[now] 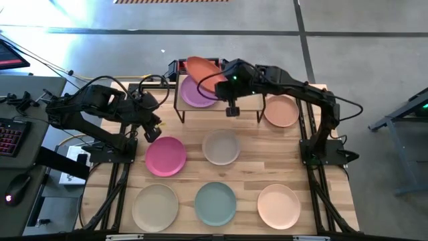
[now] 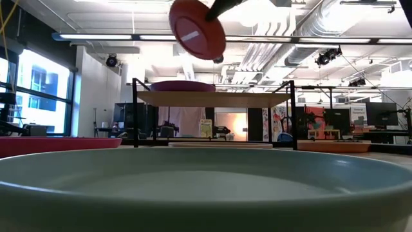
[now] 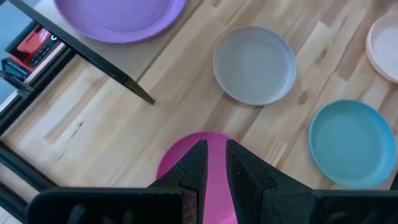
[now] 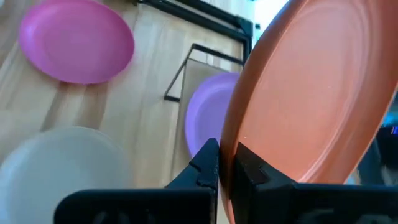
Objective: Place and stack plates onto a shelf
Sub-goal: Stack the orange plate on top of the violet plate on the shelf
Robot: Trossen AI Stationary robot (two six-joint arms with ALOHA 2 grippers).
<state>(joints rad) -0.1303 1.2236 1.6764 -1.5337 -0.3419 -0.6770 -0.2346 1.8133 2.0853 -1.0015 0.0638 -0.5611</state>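
Observation:
The shelf (image 1: 221, 100) stands at the table's far middle, and a purple plate (image 1: 197, 92) lies on its left half. My right gripper (image 1: 223, 75) is shut on a terracotta plate (image 1: 202, 68), high over the shelf's far left part; the low view shows this plate (image 2: 196, 29) well above the shelf top (image 2: 212, 98). My left gripper (image 3: 216, 163) hangs over a pink plate (image 1: 166, 156) that lies flat on the table. Its fingers stand a narrow gap apart with nothing between them. My right gripper pinches the terracotta plate's rim (image 4: 231, 163) between its two fingers, one finger (image 4: 252, 171) on the hollow upper face and the other behind the underside. The fingers come from the table's right, slanting down. The plate is lifted clear and steeply tilted.
Flat on the table lie a grey plate (image 1: 221, 147), a peach plate (image 1: 281, 111) right of the shelf, and near the front edge a beige (image 1: 155, 207), a teal (image 1: 215, 203) and a cream plate (image 1: 279, 206). A red and black box (image 1: 177, 65) sits behind the shelf.

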